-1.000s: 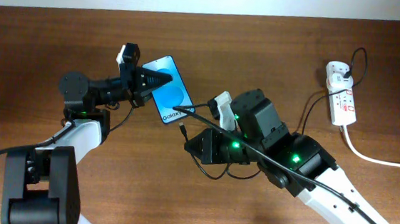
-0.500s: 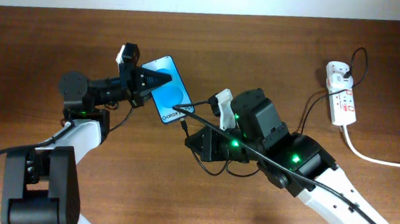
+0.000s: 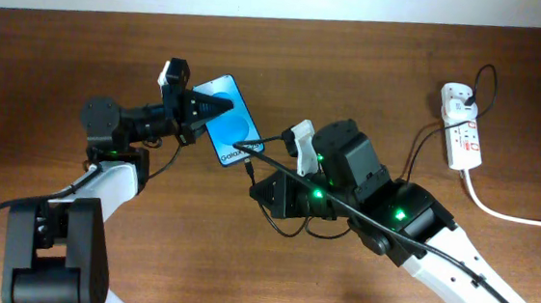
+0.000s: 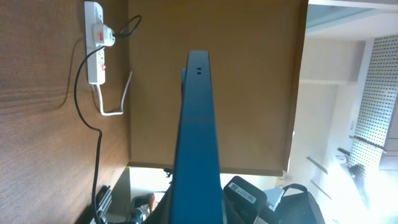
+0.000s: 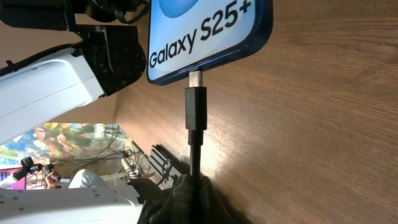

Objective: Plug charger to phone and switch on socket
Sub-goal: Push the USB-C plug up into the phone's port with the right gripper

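Note:
The phone [image 3: 228,120] with a bright blue screen is tilted in the air above the wooden table, held at its upper left end by my left gripper [image 3: 197,107], which is shut on it. In the left wrist view the phone [image 4: 198,137] shows edge-on. My right gripper [image 3: 265,192] is shut on the black charger cable [image 3: 344,204]. In the right wrist view the charger's plug tip [image 5: 195,81] touches the phone's [image 5: 205,31] bottom edge port, held by the right gripper [image 5: 194,190]. The socket [image 3: 462,133], a white power strip, lies at the far right; it also shows in the left wrist view [image 4: 95,43].
The thick white power-strip cord [image 3: 517,217] runs off the right edge. The black cable [image 3: 416,148] loops on the table between my right arm and the socket. The table's far edge meets a white wall.
The right gripper with the charger plug has shifted slightly toward the phone's bottom edge between one second ago and half a second ago; since then nothing visibly moved.

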You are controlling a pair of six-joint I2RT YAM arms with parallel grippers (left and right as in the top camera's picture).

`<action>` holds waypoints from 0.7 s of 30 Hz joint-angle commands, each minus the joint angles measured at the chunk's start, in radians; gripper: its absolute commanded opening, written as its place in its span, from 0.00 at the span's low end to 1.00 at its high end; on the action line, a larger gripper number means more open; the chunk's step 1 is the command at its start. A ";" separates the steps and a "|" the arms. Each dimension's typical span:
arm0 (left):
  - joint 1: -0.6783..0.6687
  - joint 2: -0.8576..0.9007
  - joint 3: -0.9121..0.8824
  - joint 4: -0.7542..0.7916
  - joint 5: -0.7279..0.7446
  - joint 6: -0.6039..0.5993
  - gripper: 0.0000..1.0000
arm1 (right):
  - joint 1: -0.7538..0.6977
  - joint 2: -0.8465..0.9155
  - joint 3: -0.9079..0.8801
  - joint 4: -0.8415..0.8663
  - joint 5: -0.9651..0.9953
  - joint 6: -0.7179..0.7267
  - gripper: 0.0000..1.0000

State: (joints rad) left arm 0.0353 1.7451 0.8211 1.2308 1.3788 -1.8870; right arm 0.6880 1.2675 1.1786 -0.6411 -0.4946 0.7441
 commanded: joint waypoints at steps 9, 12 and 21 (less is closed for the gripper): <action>-0.009 -0.002 0.019 0.006 -0.011 -0.014 0.00 | 0.006 0.002 0.000 0.014 -0.002 -0.003 0.04; -0.009 -0.002 0.019 0.006 -0.010 -0.014 0.00 | 0.006 0.002 0.000 0.014 -0.002 -0.003 0.04; -0.010 -0.002 0.019 0.006 -0.011 -0.013 0.00 | 0.006 0.002 0.000 0.018 0.007 -0.004 0.04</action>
State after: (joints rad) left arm 0.0330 1.7451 0.8211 1.2308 1.3720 -1.8870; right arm 0.6880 1.2675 1.1786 -0.6376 -0.4973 0.7444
